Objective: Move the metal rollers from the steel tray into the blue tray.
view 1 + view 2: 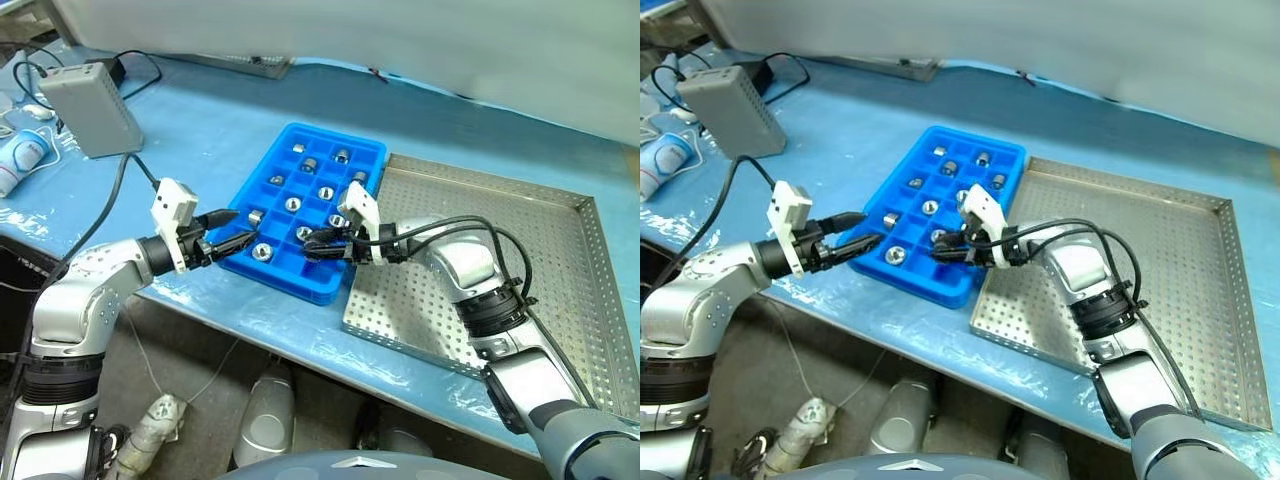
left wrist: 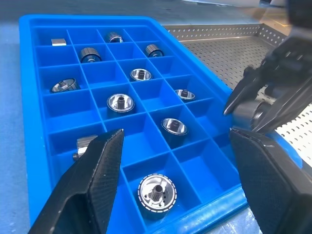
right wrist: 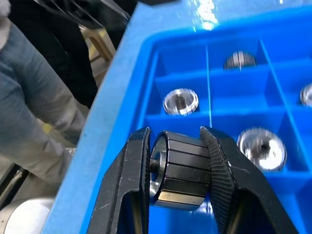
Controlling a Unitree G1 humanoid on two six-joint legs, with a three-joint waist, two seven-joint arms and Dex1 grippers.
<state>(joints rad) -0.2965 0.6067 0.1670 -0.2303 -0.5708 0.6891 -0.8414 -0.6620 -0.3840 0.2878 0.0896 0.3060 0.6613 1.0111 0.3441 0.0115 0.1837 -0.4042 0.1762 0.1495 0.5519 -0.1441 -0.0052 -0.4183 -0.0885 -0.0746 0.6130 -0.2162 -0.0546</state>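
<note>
roller (image 3: pixel 181 168) clamped between right fingers (image 3: pixel 229 180), over blue tray (image 3: pixel 122 87).

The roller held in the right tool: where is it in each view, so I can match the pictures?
Left eye view: roller over the blue tray's near right compartments, between the right tool's fingers.
Right eye view: roller, same spot.
Left wrist view: roller, beyond the tray's right rim.
Right wrist view: roller, clamped centre foreground.
Shared landmark: the blue tray.
</note>
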